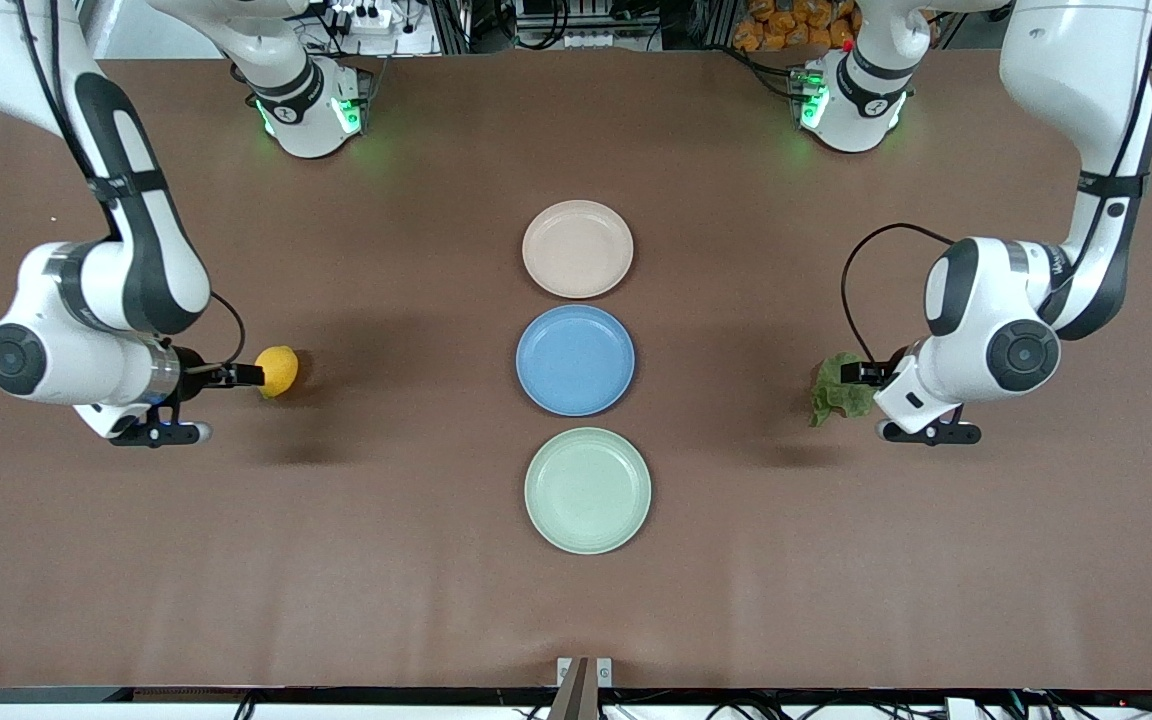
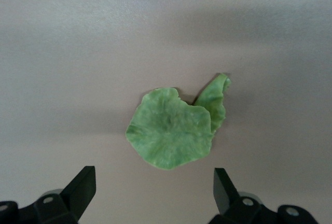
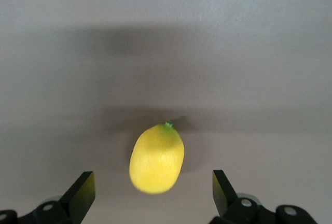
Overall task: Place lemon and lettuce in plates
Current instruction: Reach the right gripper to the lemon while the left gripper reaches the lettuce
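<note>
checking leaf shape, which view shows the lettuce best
The left wrist view: the lettuce lies whole and unobstructed on the table, beneath the open left pincer. The front view shows it small, partly hidden by that pincer. The right wrist view misses it.

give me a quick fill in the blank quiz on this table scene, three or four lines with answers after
1. The right gripper hangs open over the ____.
2. The left gripper hangs open over the ____.
3. The plate between the beige-pink plate and the mint green plate is ____ in colour.
4. The plate nearest the front camera is the ____ one.

Answers: lemon; lettuce; blue; mint green
</note>
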`<control>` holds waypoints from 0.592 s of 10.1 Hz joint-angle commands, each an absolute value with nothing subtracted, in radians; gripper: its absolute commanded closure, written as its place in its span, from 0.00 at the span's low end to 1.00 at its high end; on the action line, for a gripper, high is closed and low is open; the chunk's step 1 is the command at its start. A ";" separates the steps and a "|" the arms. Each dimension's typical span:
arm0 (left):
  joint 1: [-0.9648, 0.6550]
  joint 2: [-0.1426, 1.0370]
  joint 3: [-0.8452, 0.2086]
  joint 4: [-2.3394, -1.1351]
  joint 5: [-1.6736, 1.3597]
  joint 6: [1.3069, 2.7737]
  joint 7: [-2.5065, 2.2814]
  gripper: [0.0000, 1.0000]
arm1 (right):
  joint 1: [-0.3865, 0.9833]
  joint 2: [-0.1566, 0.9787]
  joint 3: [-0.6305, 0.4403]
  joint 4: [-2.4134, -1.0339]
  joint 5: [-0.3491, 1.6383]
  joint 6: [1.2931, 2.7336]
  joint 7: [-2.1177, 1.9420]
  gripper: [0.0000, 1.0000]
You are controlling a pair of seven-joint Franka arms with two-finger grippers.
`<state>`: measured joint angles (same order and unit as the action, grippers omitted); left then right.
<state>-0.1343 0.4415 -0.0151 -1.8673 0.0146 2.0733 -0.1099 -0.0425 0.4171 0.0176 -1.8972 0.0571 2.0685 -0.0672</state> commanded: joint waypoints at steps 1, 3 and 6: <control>-0.137 0.485 -0.015 -1.862 -0.008 2.135 -0.123 0.00 | -0.046 0.442 0.020 -1.951 0.071 2.124 -0.072 0.00; -0.138 0.521 -0.018 -1.859 -0.023 2.170 -0.124 0.00 | -0.058 0.488 0.020 -1.954 0.138 2.123 -0.069 0.00; -0.141 0.571 -0.018 -1.855 -0.060 2.192 -0.123 0.00 | -0.058 0.520 0.020 -1.954 0.156 2.126 -0.075 0.00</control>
<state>-0.1348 0.5469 -0.0199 -1.8663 -0.0332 2.1755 -0.1138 -0.0466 0.5036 0.0145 -1.9518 0.1365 2.1178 -0.0664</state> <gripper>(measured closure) 0.000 0.000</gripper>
